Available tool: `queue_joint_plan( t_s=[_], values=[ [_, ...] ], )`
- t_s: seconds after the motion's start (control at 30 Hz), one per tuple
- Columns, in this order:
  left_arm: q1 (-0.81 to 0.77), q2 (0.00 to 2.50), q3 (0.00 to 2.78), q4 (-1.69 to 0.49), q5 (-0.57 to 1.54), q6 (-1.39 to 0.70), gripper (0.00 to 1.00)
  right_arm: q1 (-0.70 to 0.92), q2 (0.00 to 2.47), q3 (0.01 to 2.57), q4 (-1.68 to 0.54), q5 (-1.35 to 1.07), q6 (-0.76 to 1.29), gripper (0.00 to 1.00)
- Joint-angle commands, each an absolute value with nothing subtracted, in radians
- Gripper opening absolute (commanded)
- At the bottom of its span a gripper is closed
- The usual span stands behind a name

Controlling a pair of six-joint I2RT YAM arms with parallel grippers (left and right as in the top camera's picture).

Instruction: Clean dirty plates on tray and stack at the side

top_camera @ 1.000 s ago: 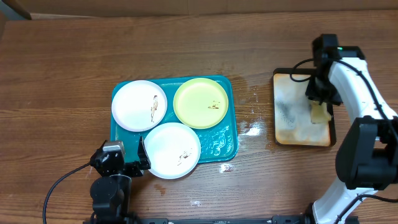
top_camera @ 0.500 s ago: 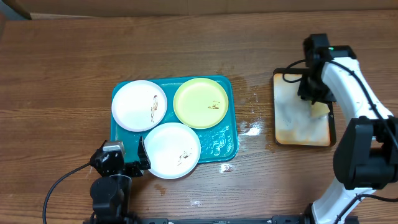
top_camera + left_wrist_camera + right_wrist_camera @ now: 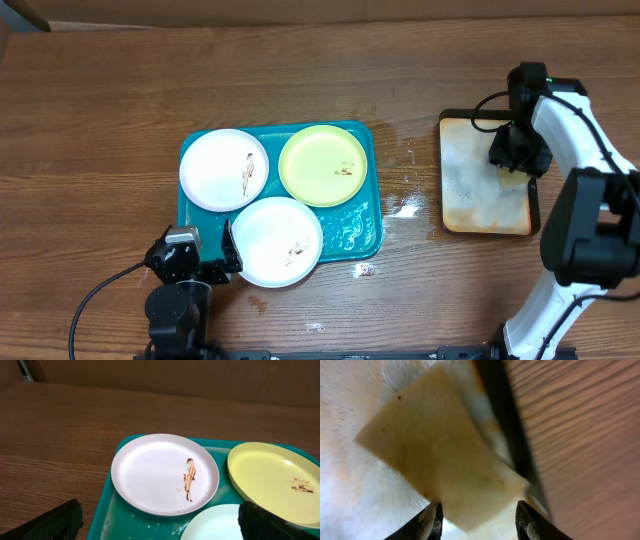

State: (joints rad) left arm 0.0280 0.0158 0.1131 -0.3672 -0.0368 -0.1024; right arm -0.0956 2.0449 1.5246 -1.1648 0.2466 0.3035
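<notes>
Three dirty plates lie on the teal tray (image 3: pixel 352 226): a white one (image 3: pixel 223 168) at the back left, a yellow-green one (image 3: pixel 322 165) at the back right, and a white one (image 3: pixel 277 241) in front. Each has brown smears. My left gripper (image 3: pixel 222 262) rests open at the tray's front left corner; in the left wrist view its wide-apart fingers flank the tray (image 3: pixel 125 520), with the white plate (image 3: pixel 165 472) and the yellow-green plate (image 3: pixel 275 480) ahead. My right gripper (image 3: pixel 512 165) hovers open over a pale sponge (image 3: pixel 514 180). The sponge (image 3: pixel 445 455) has its corner between the fingers of the right gripper (image 3: pixel 480 522).
The sponge lies on a small black-rimmed, rust-stained tray (image 3: pixel 470 200) with white foam, to the right of the teal tray. Wet spots (image 3: pixel 400 208) mark the wooden table between the two trays.
My right gripper swung a little to the left over the small tray and came back right above the sponge. The left arm and the plates have not moved.
</notes>
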Motion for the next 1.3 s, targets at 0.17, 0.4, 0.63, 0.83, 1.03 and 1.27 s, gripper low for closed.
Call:
queue_joint_plan(
  t_s=[0.17, 0.4, 0.63, 0.83, 1.03, 1.27],
  values=[
    [0.034, 0.004, 0.109, -0.362, -0.032, -0.109, 1.0, -0.091, 2.088, 1.52, -1.122, 0.196, 0.307, 0.62],
    [0.034, 0.004, 0.109, -0.362, -0.032, -0.109, 1.0, -0.09, 2.088, 1.52, -1.119, 0.184, 0.253, 0.15],
    [0.034, 0.004, 0.109, -0.362, -0.033, -0.109, 1.0, -0.088, 2.088, 1.52, -1.122, 0.146, 0.231, 0.04],
    [0.034, 0.004, 0.109, -0.362, -0.032, -0.109, 1.0, -0.049, 2.087, 1.52, -1.127, 0.13, 0.2, 0.04],
    [0.034, 0.004, 0.109, -0.362, -0.033, -0.109, 1.0, 0.012, 2.087, 1.542, -1.137, 0.13, 0.204, 0.04],
    [0.034, 0.004, 0.109, -0.362, -0.032, -0.109, 1.0, 0.015, 2.085, 1.605, -1.205, 0.136, 0.251, 0.04]
  ],
)
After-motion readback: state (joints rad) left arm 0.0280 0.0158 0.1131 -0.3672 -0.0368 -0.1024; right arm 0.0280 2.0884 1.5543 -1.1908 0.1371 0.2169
